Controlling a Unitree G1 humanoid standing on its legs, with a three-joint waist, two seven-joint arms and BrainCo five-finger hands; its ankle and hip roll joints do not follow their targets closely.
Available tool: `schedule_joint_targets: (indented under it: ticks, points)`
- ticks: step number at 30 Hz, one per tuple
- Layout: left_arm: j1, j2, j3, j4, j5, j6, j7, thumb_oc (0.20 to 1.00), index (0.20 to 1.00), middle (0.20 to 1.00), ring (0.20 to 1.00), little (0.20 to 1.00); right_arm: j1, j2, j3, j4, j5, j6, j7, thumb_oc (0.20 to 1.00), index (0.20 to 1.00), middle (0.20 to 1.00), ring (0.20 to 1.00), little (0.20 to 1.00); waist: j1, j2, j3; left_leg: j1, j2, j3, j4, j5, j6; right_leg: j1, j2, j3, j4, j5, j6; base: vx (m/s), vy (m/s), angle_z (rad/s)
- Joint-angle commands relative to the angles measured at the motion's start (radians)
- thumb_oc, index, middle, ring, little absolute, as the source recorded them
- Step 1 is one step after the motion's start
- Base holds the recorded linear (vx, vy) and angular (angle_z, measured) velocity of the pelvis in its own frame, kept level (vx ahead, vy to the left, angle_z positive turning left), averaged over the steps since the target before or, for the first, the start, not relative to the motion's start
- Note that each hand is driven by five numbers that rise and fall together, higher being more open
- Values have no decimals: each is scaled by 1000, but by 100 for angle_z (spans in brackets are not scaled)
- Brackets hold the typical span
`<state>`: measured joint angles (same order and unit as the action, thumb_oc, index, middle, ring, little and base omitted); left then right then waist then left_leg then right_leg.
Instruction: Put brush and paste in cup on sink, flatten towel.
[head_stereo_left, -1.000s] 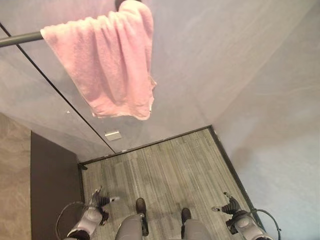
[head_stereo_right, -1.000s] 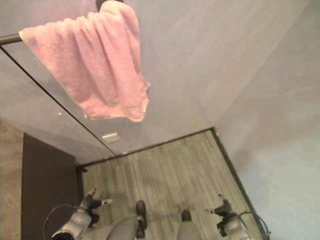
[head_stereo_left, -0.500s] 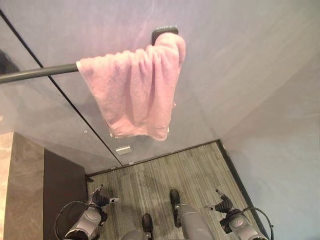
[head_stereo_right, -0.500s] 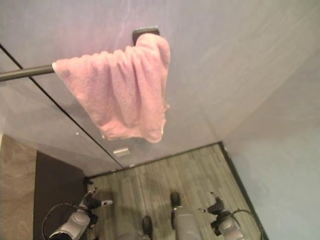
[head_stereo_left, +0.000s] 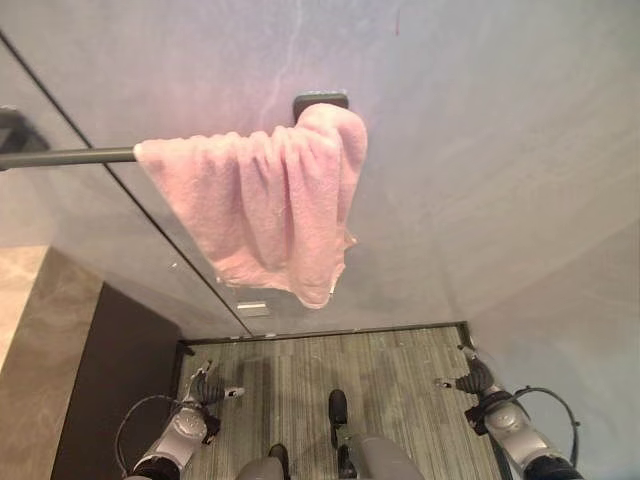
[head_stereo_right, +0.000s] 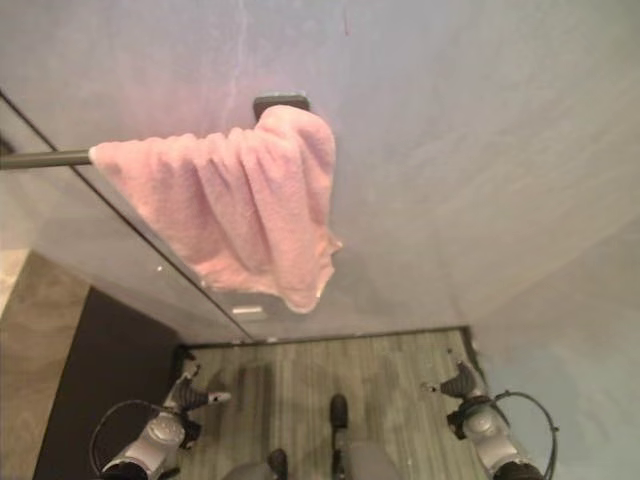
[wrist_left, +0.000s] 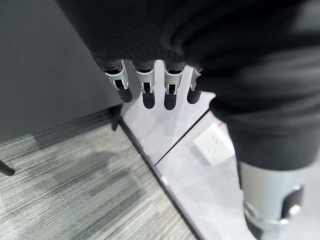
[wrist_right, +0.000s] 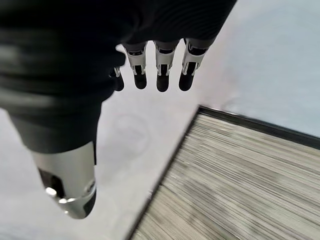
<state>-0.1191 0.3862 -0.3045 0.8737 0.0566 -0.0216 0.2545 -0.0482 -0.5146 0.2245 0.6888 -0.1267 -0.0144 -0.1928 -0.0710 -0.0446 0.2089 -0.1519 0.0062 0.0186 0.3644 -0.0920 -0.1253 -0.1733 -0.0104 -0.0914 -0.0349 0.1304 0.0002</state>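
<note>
With the pink towel (head_stereo_left: 270, 215) bunched on the rail (head_stereo_left: 65, 156) in the upper middle of the frame, my left hand (head_stereo_left: 205, 385) and right hand (head_stereo_left: 474, 376), both low, empty and loose-fingered, should rise to its outer edges and draw them apart evenly.

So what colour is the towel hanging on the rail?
Pink: the bunched terry towel on the dark metal rail, clearest in the left eye view.

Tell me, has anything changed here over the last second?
Mostly the camera's view has shifted, so the whole scene slid. The bunched pink terry towel hangs on the dark metal rail as before, untouched. The left hand and right hand stay low, open and empty.
</note>
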Motion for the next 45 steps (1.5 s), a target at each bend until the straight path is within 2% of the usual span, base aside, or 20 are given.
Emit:
schedule_joint_targets:
  ticks: [1,2,3,4,5,6,8,9,16,23,28,36,39,42,45]
  points:
    - [9,41,14,-10,9,-24,11,1000,1000,1000,1000,1000,48,-18,-40,-29,75,-21,-29,1000,1000,1000,1000,1000,-34,-9,-30,-13,101,150,-202,113,30,59,-63,39,94,-118,123,153,98,84]
    - [10,41,13,-5,9,-24,15,1000,1000,1000,1000,1000,47,-17,-46,-27,79,-21,-32,1000,1000,1000,1000,1000,-31,-4,-41,-8,123,126,-249,136,22,61,-67,41,90,-122,129,212,181,67]
    - [14,41,19,0,2,-22,27,1000,1000,1000,1000,1000,44,-19,-51,-26,83,-19,-38,1000,1000,1000,1000,1000,-20,6,-48,-28,160,84,-286,188,3,61,-76,52,91,-125,139,169,155,16]
    - [19,38,21,1,-8,-18,29,1000,1000,1000,1000,1000,41,-20,-56,-25,90,-16,-37,1000,1000,1000,1000,1000,-20,11,-50,-26,167,46,-292,195,-2,61,-85,57,95,-132,142,114,122,-10]
    - [19,38,21,1,-8,-18,29,1000,1000,1000,1000,1000,41,-20,-56,-25,90,-16,-37,1000,1000,1000,1000,1000,-20,11,-50,-26,167,46,-292,195,-2,61,-85,57,95,-132,142,117,122,-4]
    - [28,37,34,-8,-19,-18,29,1000,1000,1000,1000,1000,44,-20,-64,-38,101,-16,-32,1000,1000,1000,1000,1000,-20,16,-53,-15,154,20,-283,172,-1,67,-94,73,98,-139,146,114,126,-2]
    - [38,43,36,-17,-16,-21,23,1000,1000,1000,1000,1000,50,-12,-84,-57,129,-20,-27,1000,1000,1000,1000,1000,-27,31,-60,7,144,39,-317,172,-3,68,-103,87,96,-130,153,136,241,-54]
    - [56,49,47,-32,-16,-26,21,1000,1000,1000,1000,1000,39,-5,-96,-70,152,-23,-23,1000,1000,1000,1000,1000,-24,36,-61,18,117,34,-325,158,8,69,-119,115,80,-108,164,88,301,-63]
    - [51,86,65,-62,-12,-33,28,1000,1000,1000,1000,1000,-54,23,-94,-121,200,-34,-35,1000,1000,1000,1000,1000,4,31,-78,65,85,105,-406,158,33,40,-168,168,48,-41,213,27,160,-66]
    - [30,144,96,-171,-33,-48,42,1000,1000,1000,1000,1000,-97,19,-96,-240,282,-51,-28,1000,1000,1000,1000,1000,12,22,-95,98,92,105,-444,165,30,54,-174,156,35,-39,220,52,38,0]
    - [51,210,146,-328,-83,-66,12,1000,1000,1000,1000,1000,-118,-32,-96,-345,341,-52,22,1000,1000,1000,1000,1000,26,15,-110,119,99,93,-451,163,22,88,-176,131,32,-58,216,73,-5,5]
    - [-9,319,148,-472,-167,-108,-41,1000,1000,1000,1000,1000,-260,-161,39,-373,561,-34,169,1000,1000,1000,1000,1000,55,3,-110,109,108,69,-452,172,5,111,-178,99,13,-67,208,29,-22,10]
    - [-67,338,116,-487,-214,-123,-51,1000,1000,1000,1000,1000,-336,-171,118,-370,658,-20,215,1000,1000,1000,1000,1000,66,-2,-107,97,109,60,-452,179,1,110,-182,86,5,-62,209,-6,-13,16]
    - [-100,346,100,-486,-235,-129,-59,1000,1000,1000,1000,1000,-383,-185,165,-374,685,-14,231,1000,1000,1000,1000,1000,67,-4,-107,90,110,55,-452,181,-1,112,-183,81,-2,-59,208,-6,0,12]
    - [-208,334,43,-465,-308,-138,-44,1000,1000,1000,1000,1000,-533,-137,255,-332,690,-7,207,1000,1000,1000,1000,1000,75,-14,-104,74,112,50,-452,186,-5,106,-183,73,-9,-47,208,-9,-4,5]
